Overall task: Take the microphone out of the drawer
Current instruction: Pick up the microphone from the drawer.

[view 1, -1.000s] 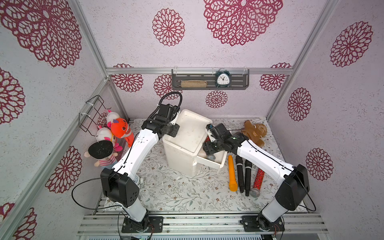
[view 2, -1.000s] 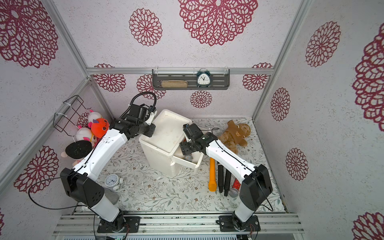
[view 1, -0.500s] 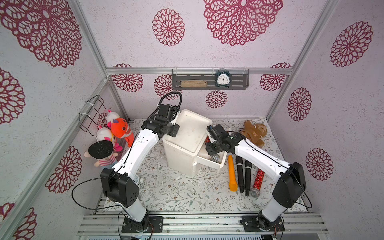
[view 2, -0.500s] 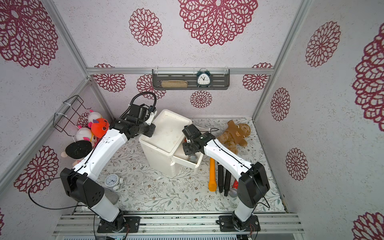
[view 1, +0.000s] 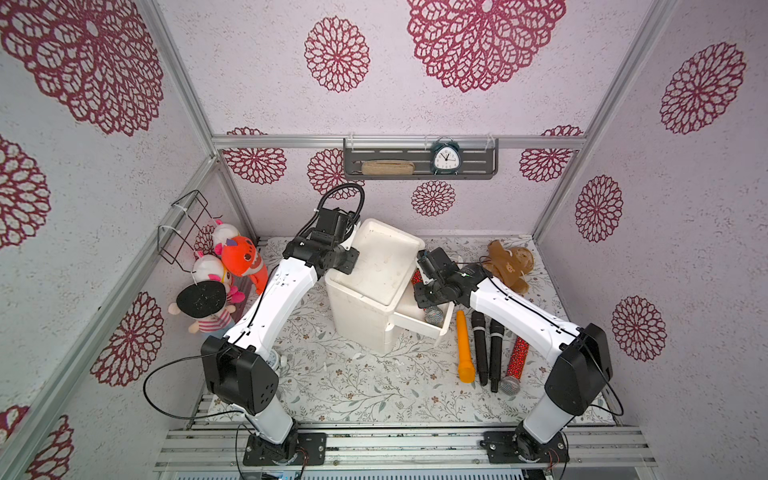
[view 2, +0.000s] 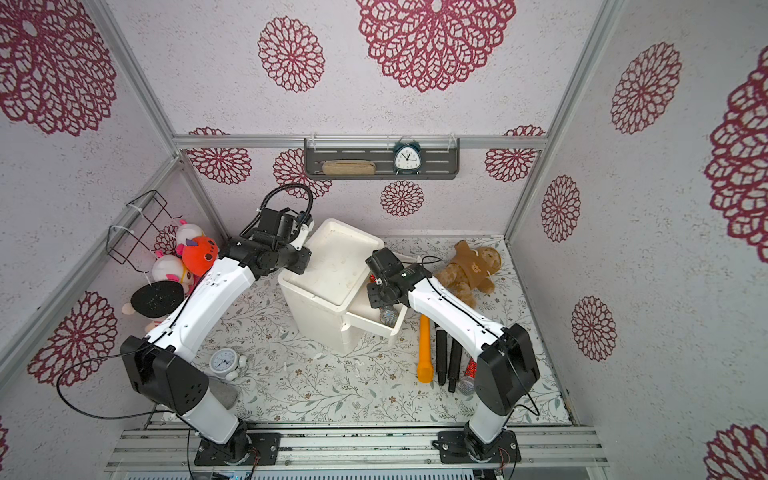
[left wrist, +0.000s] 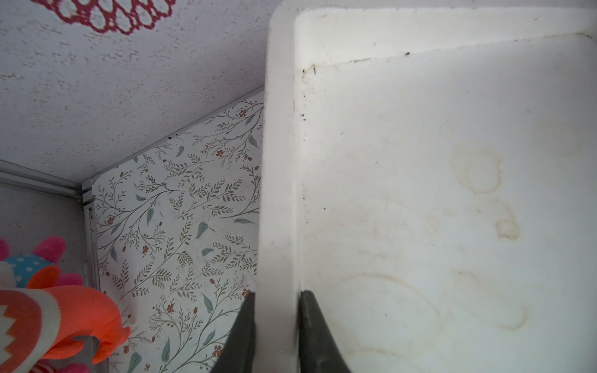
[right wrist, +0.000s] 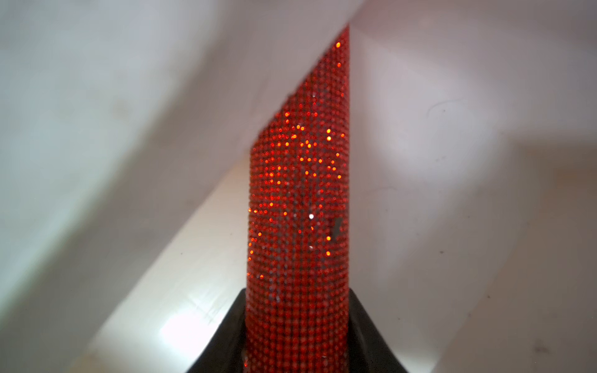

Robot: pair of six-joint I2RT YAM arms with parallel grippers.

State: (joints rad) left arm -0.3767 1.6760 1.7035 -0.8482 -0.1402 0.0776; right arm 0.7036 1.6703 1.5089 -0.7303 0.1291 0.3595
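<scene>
One right arm (view 1: 519, 309) slopes downward — end effector (right wrist: 297, 326) clamping microphone (right wrist: 298, 181).

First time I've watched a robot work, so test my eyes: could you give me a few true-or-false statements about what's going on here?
1. The right gripper grips a red sparkly microphone inside the open drawer. True.
2. The left gripper hangs free. False: it clamps the white cabinet by its top rim.
3. One microphone lies on the table. False: four do, an orange microphone, two black microphones and a red glitter microphone.
4. The teddy bear lies on the table, outside the drawer. True.
</scene>
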